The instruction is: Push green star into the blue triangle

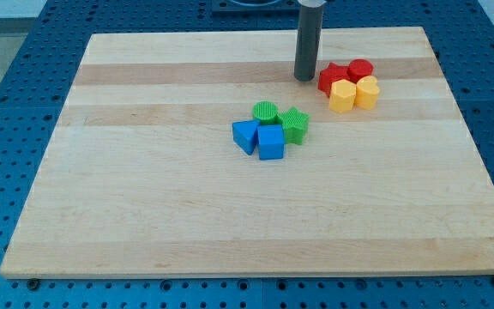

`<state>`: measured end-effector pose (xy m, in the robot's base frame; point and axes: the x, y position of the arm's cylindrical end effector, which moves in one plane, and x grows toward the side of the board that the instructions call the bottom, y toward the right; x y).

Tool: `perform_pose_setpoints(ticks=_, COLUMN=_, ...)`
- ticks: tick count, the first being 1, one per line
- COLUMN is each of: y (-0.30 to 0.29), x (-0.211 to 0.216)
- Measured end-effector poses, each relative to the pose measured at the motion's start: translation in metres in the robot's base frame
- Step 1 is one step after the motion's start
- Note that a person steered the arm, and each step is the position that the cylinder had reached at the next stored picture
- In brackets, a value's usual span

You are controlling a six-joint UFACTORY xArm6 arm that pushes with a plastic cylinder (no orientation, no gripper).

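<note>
my tip [304, 78] beside red block [332, 79]

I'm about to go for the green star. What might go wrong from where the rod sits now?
1. My tip sits at the view's top, right beside the red blocks; moving off carelessly could scatter them.
2. The green star already touches the blue cube, which lies partly between it and the blue triangle, so a push may shove the cube instead.
3. The green cylinder crowds the star and could get dragged along.
</note>
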<state>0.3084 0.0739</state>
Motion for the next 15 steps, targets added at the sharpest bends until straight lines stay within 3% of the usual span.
perform_pose_setpoints(ticks=6, y=0.005, x=0.096)
perform_pose_setpoints(ticks=12, y=0.064, x=0.142)
perform_pose_setpoints(ticks=15, y=0.033, x=0.17)
